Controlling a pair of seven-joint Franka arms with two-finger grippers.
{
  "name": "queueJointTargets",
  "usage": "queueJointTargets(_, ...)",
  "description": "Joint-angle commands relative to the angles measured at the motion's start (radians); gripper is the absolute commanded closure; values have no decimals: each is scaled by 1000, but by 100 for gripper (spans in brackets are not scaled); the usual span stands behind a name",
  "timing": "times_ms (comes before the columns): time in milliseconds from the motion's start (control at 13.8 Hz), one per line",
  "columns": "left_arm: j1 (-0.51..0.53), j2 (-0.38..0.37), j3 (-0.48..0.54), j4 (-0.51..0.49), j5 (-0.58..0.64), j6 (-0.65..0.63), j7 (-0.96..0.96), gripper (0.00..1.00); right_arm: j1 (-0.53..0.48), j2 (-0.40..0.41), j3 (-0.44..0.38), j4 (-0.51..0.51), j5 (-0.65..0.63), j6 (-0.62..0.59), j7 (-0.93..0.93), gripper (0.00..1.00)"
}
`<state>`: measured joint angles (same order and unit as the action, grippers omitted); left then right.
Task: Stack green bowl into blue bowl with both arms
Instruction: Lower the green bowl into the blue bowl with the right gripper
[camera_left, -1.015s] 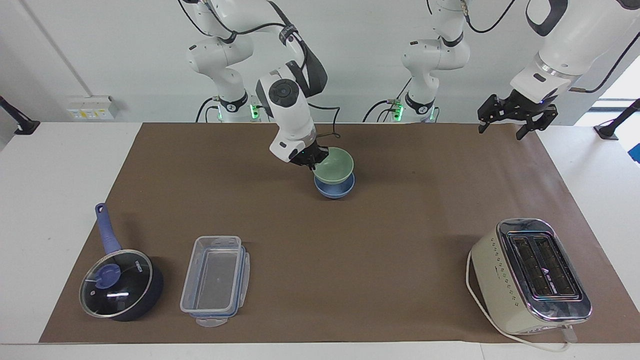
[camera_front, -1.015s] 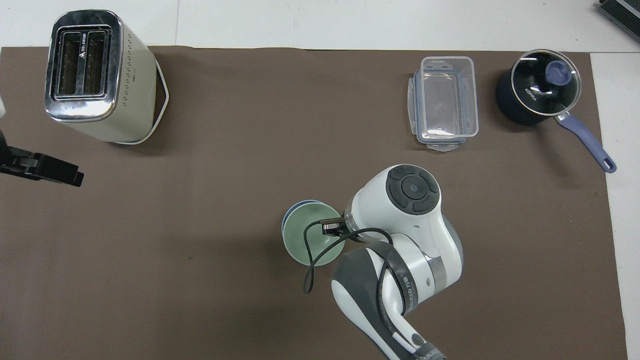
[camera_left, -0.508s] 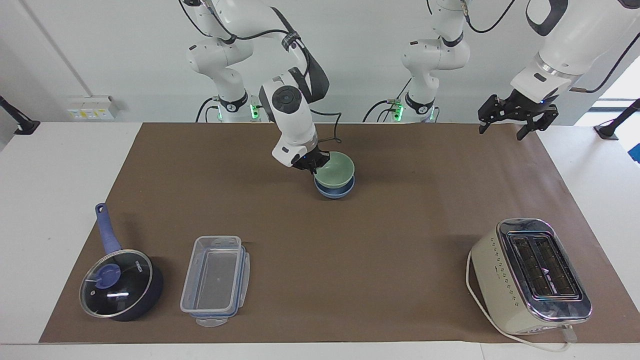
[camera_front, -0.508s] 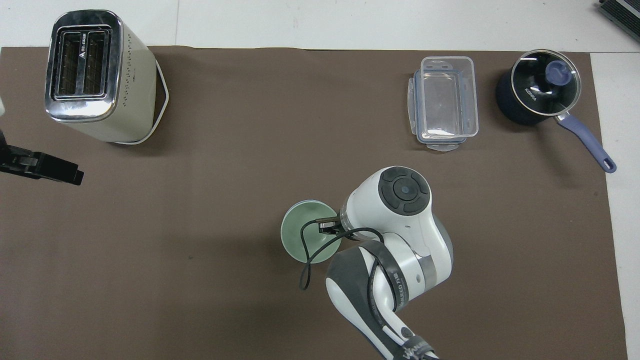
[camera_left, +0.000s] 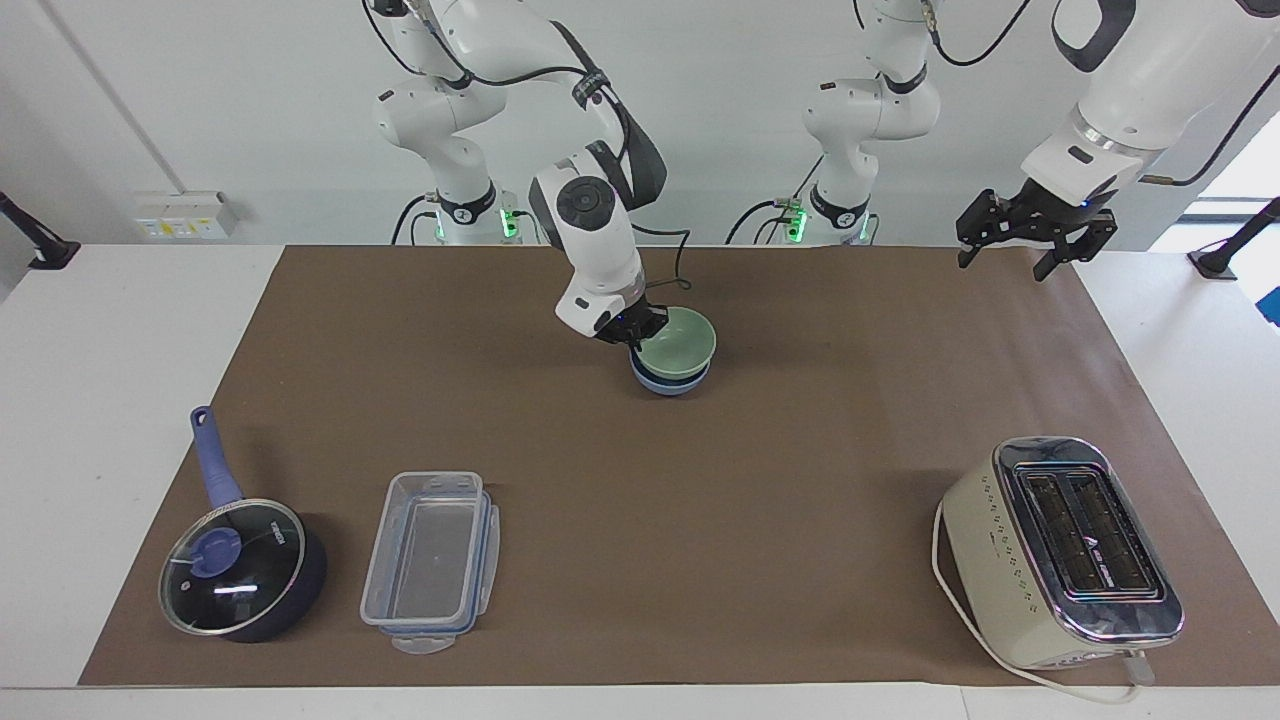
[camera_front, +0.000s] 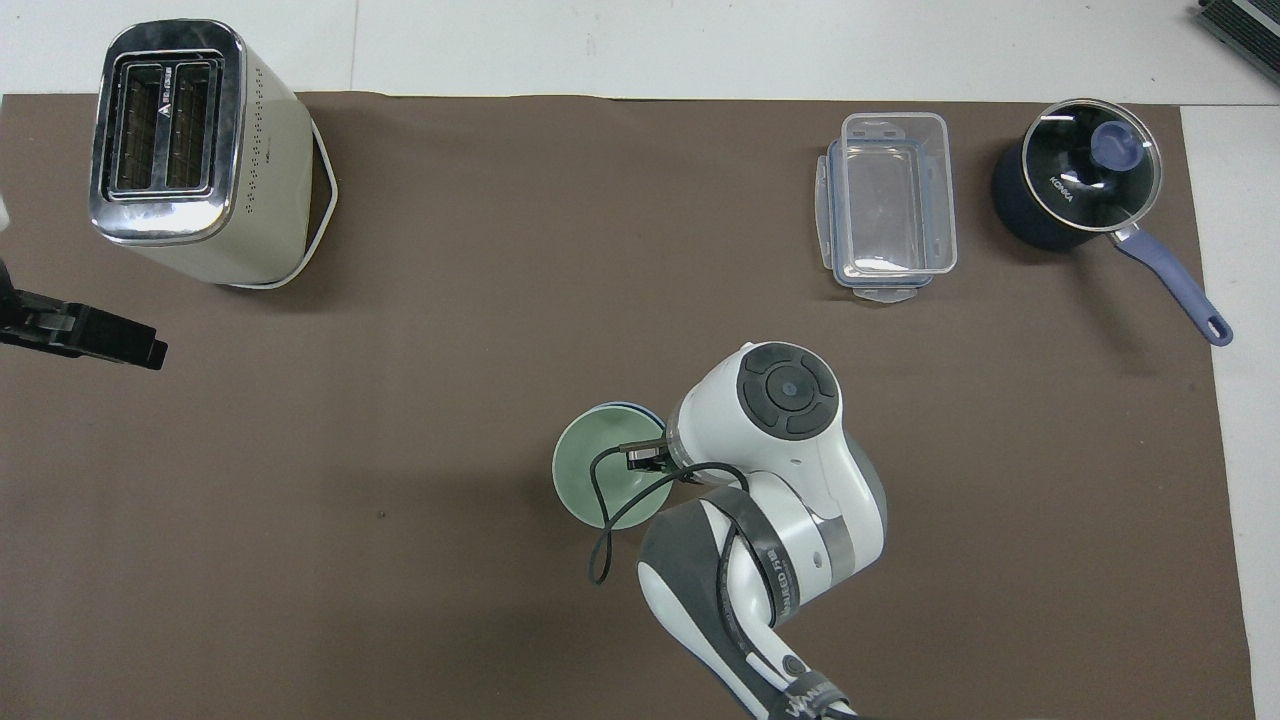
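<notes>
The green bowl (camera_left: 679, 341), pinched at its rim by the right gripper (camera_left: 634, 334), is seated in the blue bowl (camera_left: 668, 382); the left gripper (camera_left: 1035, 240) is held spread above the table's edge.

wall (camera_left: 250, 110): plain white, socket plate (camera_left: 180, 214) low down | table (camera_left: 110, 340): white, under brown mat (camera_left: 800, 470) (covers most of it) | light: even, bright

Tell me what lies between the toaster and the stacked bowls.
Nothing: the overhead view shows only bare brown mat between the toaster and the green bowl, which the right gripper holds in the blue bowl.
</notes>
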<state>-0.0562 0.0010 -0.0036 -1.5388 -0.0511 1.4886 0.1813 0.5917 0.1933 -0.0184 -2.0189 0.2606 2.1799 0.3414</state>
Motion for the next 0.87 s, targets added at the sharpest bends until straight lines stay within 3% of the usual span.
queueJointTargets(0,13,-16,-9,-17,13,13,10,0,-15,-6,3,-17,26,18,-62,100)
queueJointTargets(798,12,-16,-9,-17,13,13,7,0,-16,6,3,-24,25,67,-102,100)
